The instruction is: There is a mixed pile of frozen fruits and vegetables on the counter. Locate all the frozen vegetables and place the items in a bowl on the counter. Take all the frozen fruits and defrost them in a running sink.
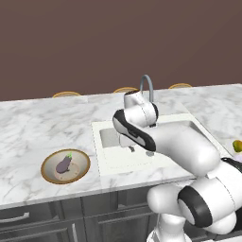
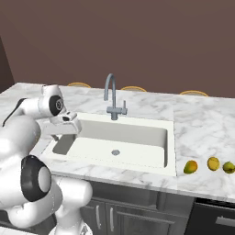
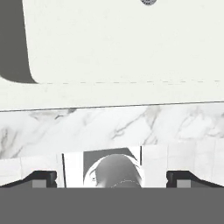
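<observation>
The dark purple eggplant (image 1: 64, 165) lies in the tan-rimmed bowl (image 1: 47, 171) on the marble counter (image 1: 33, 127), left of the sink (image 1: 106, 163). My gripper (image 3: 111, 179) hangs open over the sink's left part, its fingertips (image 3: 43, 178) wide apart with nothing between them; it also shows above the basin (image 2: 64, 132). On the counter right of the sink (image 2: 137, 137) lie two yellow-green oval fruits (image 2: 191, 167) (image 2: 228, 167) with a rounder yellow fruit (image 2: 213, 163) between them, far from the gripper.
The grey gooseneck tap (image 2: 111, 96) stands behind the basin, and the round drain (image 2: 115, 152) sits mid-floor. Thin tan-rimmed discs (image 2: 133, 88) line the counter's far edge. Dark cabinets (image 1: 42, 220) run below the counter.
</observation>
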